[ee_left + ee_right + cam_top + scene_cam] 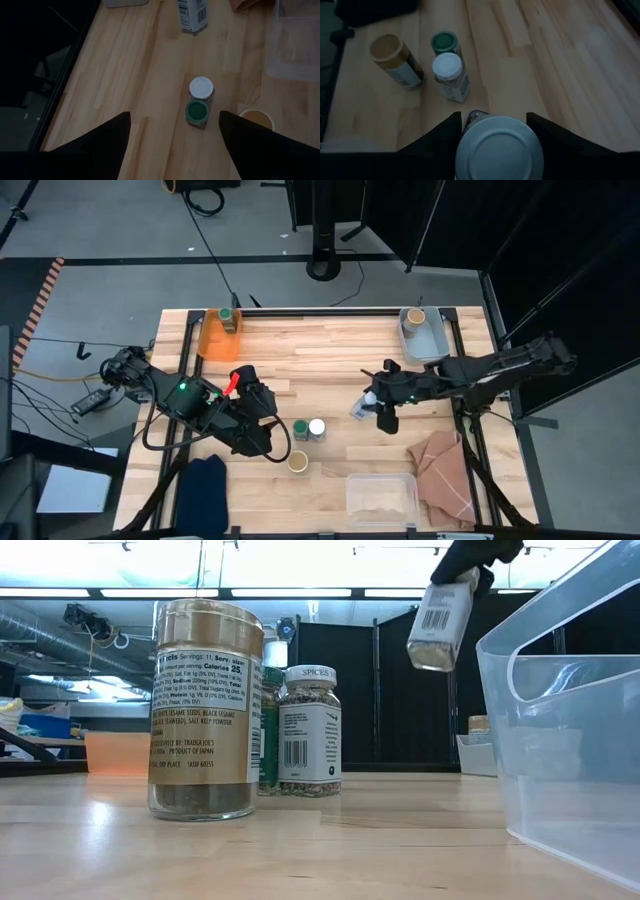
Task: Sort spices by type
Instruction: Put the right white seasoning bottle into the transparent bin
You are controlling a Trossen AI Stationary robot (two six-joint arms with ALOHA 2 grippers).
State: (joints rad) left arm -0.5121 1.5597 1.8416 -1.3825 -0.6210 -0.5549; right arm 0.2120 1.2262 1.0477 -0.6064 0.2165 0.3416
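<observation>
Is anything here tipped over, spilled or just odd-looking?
Nothing is spilled. One thing stands out: a white-lidded spice jar hangs tilted in the air, clamped in the right gripper. The three jars at mid-table stand upright.

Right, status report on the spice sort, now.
Right gripper shut on white-lidded jar, held clear above the table. Left gripper open, beside the green-lidded jar and second white-lidded jar. Tan-lidded jar standing nearby. Nothing blocking.

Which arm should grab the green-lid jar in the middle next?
Left, probably. The left gripper is open and empty beside the green-lid jar. The right gripper is busy, shut on a white-lid jar held off the table.
</observation>
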